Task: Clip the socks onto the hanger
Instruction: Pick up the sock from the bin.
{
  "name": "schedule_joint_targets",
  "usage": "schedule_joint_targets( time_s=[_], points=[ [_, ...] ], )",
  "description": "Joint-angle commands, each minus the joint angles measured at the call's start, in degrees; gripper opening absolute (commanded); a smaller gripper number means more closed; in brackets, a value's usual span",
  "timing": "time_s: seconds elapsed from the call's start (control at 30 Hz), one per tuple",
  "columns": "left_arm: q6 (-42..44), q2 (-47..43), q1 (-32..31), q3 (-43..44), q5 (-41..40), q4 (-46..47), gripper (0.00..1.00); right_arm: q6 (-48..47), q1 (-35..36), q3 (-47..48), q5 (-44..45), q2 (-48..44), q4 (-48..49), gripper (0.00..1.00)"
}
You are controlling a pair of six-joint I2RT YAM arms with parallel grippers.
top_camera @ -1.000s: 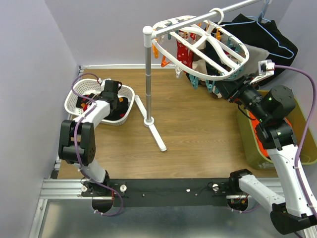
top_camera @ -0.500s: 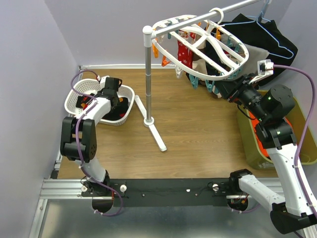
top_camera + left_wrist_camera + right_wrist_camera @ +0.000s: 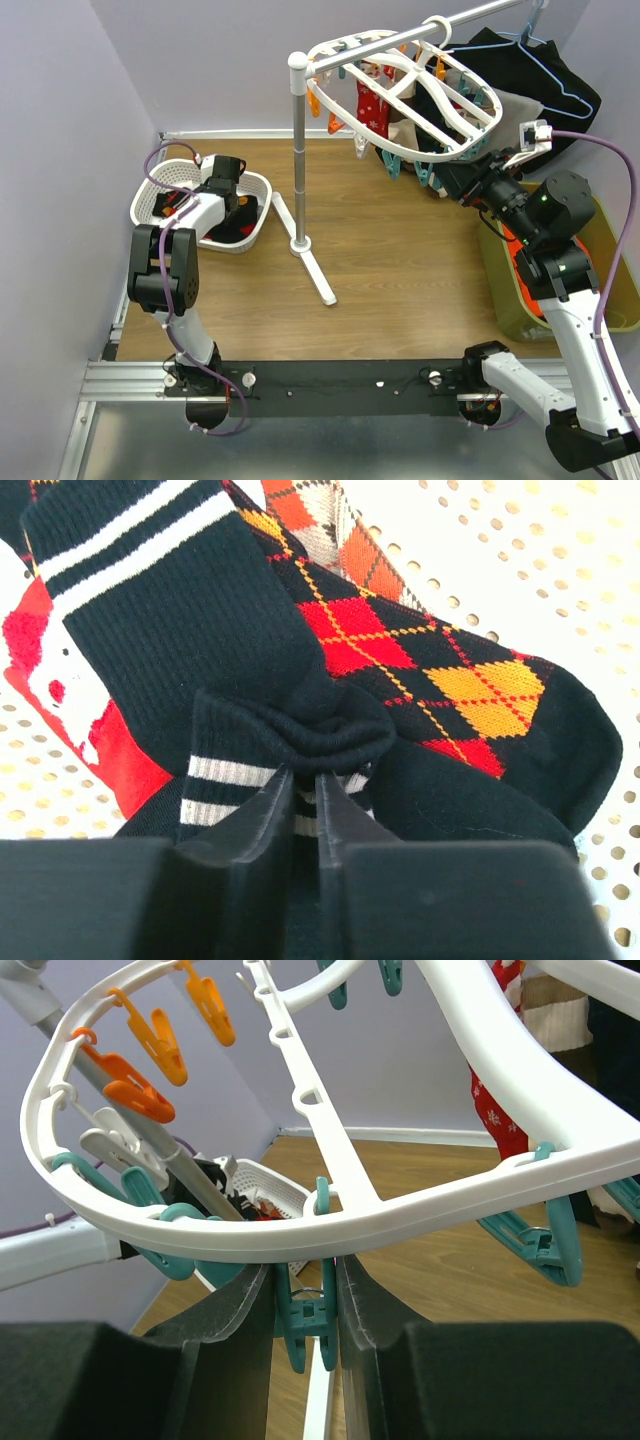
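Note:
Several socks lie in the white lattice basket [image 3: 150, 205] at the far left. My left gripper [image 3: 232, 203] reaches down into it. In the left wrist view it [image 3: 305, 780] is shut on a bunched black sock with white stripes [image 3: 300, 730]; a black argyle sock [image 3: 430, 660] and a red and white sock [image 3: 60, 680] lie beside it. The white oval hanger [image 3: 420, 80] hangs from the rail with a red patterned sock [image 3: 372, 105] clipped on. My right gripper [image 3: 450, 178] sits under its near rim [image 3: 400, 1230], shut on a dangling teal clip [image 3: 310, 1315].
The rack pole [image 3: 297, 150] stands on the wooden floor between the basket and the hanger, its foot reaching toward me. A black garment on a blue wire hanger [image 3: 535, 70] hangs behind. An olive bin [image 3: 615, 290] with orange cloth stands at right. Orange clips [image 3: 150, 1070] dangle from the hanger's far rim.
My left arm's elbow has swung a little to the right and the wrist has shifted slightly over the basket. The right arm and hanger have not moved.

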Motion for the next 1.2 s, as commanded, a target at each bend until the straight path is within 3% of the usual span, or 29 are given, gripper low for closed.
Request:
schedule_joint_targets(
  time_s=[0.0, 0.1, 0.43, 0.63, 1.03, 1.17],
  points=[
    [0.16, 0.55, 0.57, -1.45, -1.76, 1.95, 0.11, 0.3, 0.15, -0.77, 0.03, 0.37, -3.97, 0.01],
    [0.77, -1.02, 0.57, -1.36, -2.2, 1.78, 0.0, 0.21, 0.06, -0.68, 0.12, 0.37, -4.06, 0.01],
    [5.25, -15.61, 0.57, 2.94, -5.62, 0.63, 0.0, 0.04, 0.15, 0.63, 0.29, 0.28, -4.59, 0.01],
    [10.95, -25.54, -0.48, 4.0, -1.15, 3.88, 0.0, -0.05, 0.15, 0.99, 0.03, 0.28, -4.85, 0.01],
    [21.6, -47.78, -1.62, -1.63, 25.03, 18.56, 0.0, -0.31, 0.15, 1.95, -0.76, 0.72, -4.5, 0.01],
    [22.48, -51.74, -2.76, -2.06, 39.33, 20.23, 0.0, -0.49, 0.15, 1.95, -0.85, 1.16, -4.15, 0.01]
  ],
)
